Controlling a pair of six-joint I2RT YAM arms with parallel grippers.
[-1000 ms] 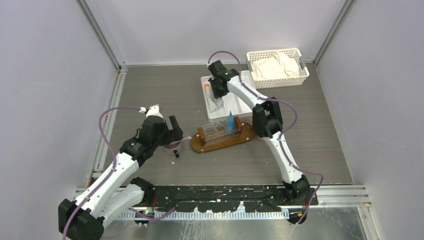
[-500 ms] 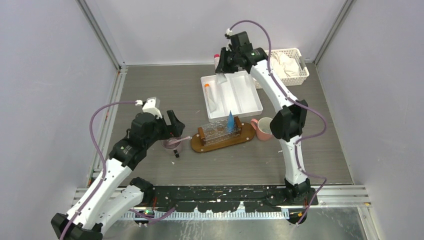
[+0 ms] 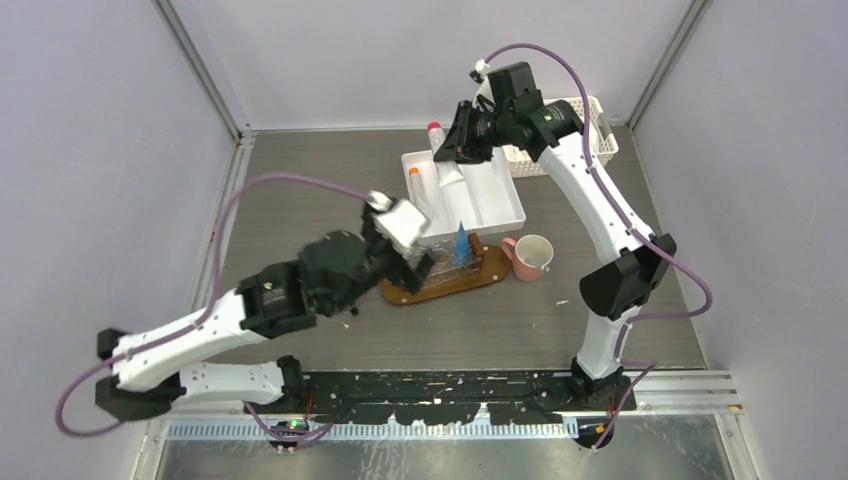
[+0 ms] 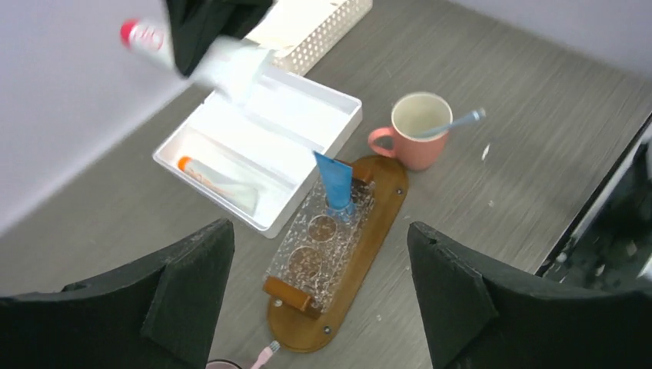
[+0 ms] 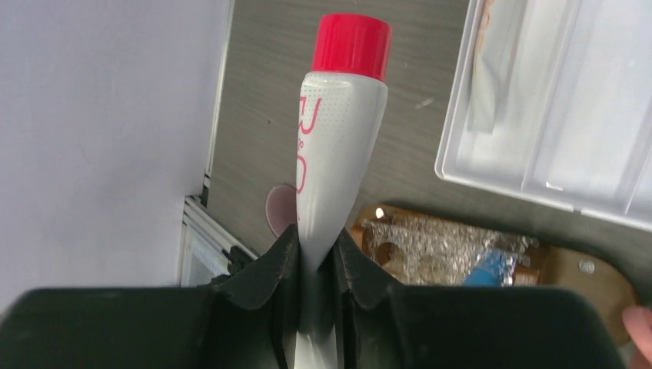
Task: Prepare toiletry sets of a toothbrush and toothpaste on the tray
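where my three cameras look from

the top camera hangs high behind my bases and looks steeply down the grey table (image 3: 300, 190), far enough back to take in my left arm (image 3: 200, 330) and right arm (image 3: 600, 210) whole. my left wrist camera looks down from well above, past my left gripper (image 4: 319, 234), onto the brown wooden oval board (image 4: 384, 201), the white divided plastic tray (image 4: 307, 207) and the pink ceramic mug (image 4: 415, 134). my right wrist camera sits close behind my right gripper (image 5: 315, 261), facing along the white-grey soft tube with a red cap (image 5: 338, 131); board and tray show small beyond. all three views share board and tray.
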